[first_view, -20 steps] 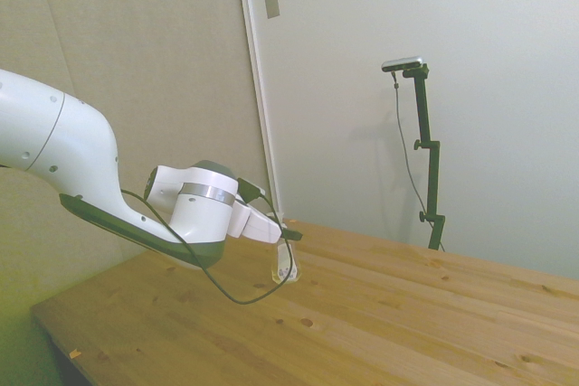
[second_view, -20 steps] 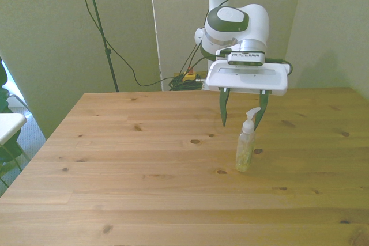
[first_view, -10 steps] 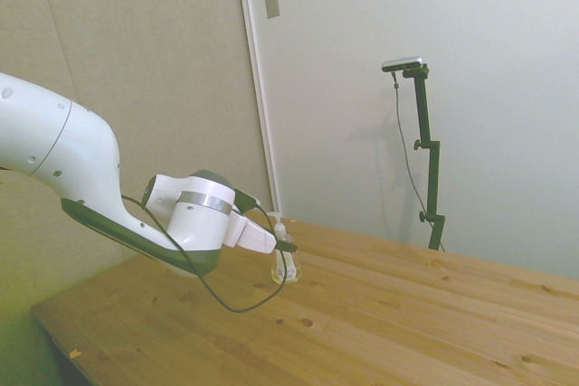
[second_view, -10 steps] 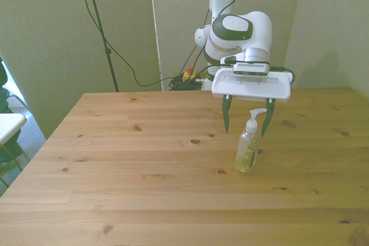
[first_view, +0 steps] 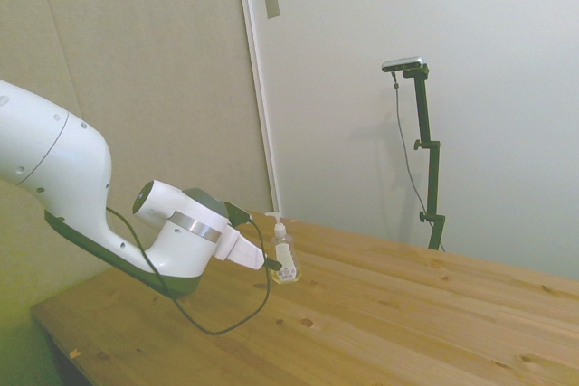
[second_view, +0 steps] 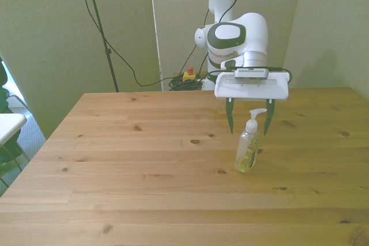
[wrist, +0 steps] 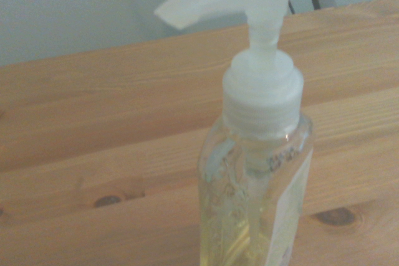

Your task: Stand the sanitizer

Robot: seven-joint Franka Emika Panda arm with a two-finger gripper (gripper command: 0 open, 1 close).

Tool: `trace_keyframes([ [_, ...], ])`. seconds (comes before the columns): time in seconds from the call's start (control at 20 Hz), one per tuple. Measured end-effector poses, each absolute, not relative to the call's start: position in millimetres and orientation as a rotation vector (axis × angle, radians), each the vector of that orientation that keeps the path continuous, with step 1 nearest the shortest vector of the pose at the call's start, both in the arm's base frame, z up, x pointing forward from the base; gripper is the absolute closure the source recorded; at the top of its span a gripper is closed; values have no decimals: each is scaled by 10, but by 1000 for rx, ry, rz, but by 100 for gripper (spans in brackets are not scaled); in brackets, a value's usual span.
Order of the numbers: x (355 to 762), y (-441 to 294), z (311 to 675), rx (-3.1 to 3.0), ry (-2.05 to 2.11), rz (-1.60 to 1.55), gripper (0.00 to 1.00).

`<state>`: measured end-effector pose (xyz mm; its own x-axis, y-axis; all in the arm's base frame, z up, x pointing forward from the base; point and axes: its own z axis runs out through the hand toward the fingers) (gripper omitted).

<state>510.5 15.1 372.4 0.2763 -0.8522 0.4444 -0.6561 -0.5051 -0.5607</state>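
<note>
The sanitizer [second_view: 247,149] stands upright on the wooden table [second_view: 144,159], a clear pump bottle of pale yellow liquid with a white pump top. In the front view my gripper [second_view: 249,125] is open, with one dark finger [second_view: 230,120] on either side of the pump head, and neither touches the bottle. From the side, the sanitizer [first_view: 283,250] stands just beyond the gripper [first_view: 277,265], whose fingertips are low by its base. The wrist view shows the sanitizer [wrist: 255,179] close up, label to one side.
Bare planks of the table [first_view: 407,314] stretch away on all sides of the bottle. Behind the table's far edge, cables and a red-and-yellow button box [second_view: 187,74] lie on the floor. A white surface edge [second_view: 8,125] shows at the front view's left.
My gripper has drawn back from the bottle, toward the side view's left and a little lower. It has stayed open throughout. The sanitizer has kept standing in the same spot.
</note>
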Motion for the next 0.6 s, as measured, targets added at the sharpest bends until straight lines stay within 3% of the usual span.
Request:
trace_keyframes([
  [0.45, 4846, 401, 3604, -2458, 1371, -838, 0],
  [0.6, 4785, 493, 3810, -2544, 1358, -747, 0],
])
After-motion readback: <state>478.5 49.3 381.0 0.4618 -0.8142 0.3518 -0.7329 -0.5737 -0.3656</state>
